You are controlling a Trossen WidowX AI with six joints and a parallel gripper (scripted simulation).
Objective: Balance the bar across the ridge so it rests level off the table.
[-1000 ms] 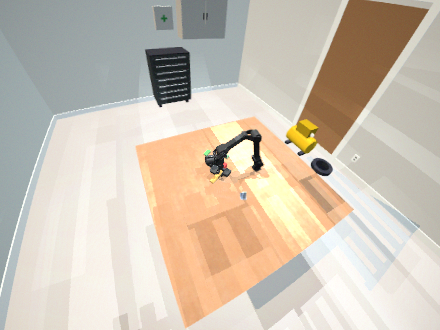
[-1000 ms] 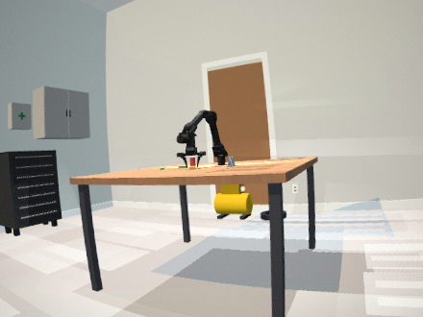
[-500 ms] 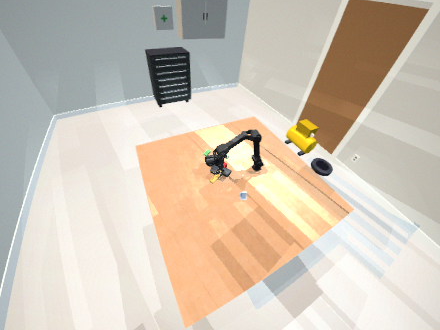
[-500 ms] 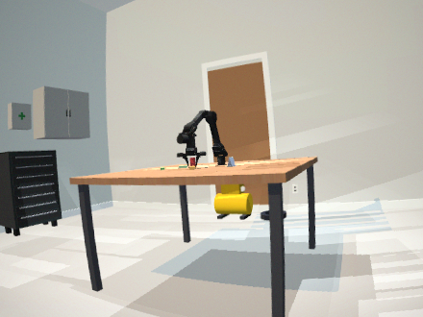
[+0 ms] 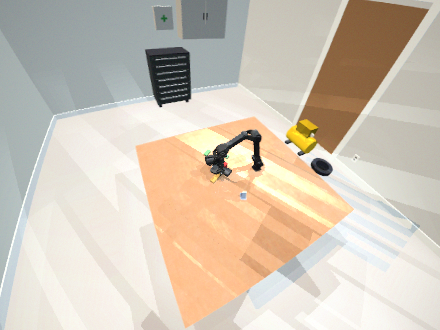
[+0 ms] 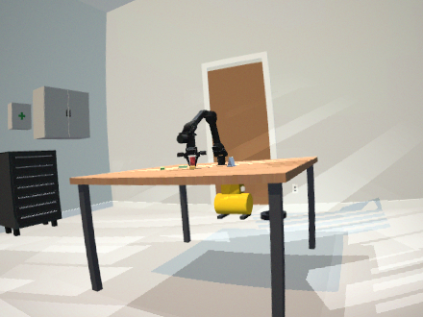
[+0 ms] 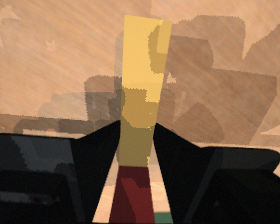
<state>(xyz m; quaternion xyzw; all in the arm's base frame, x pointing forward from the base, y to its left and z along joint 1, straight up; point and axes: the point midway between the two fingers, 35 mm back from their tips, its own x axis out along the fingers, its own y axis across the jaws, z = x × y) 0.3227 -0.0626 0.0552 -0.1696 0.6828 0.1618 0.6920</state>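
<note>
Since our gripper (image 7: 136, 145) is clamped on the bar (image 7: 142, 75), which looks stiff and light, we judge that a grip nearer its middle would balance better.

We see an arm (image 5: 243, 139) finished entirely in black, built from slender rounded links with thicker joint housings. Its base (image 5: 257, 166) is a narrow black column. The tool (image 7: 136, 150) has two black, wedge-shaped fingers with flat, slightly glossy faces.

Only a green cross sign on the small wall box (image 5: 163, 17).
</note>
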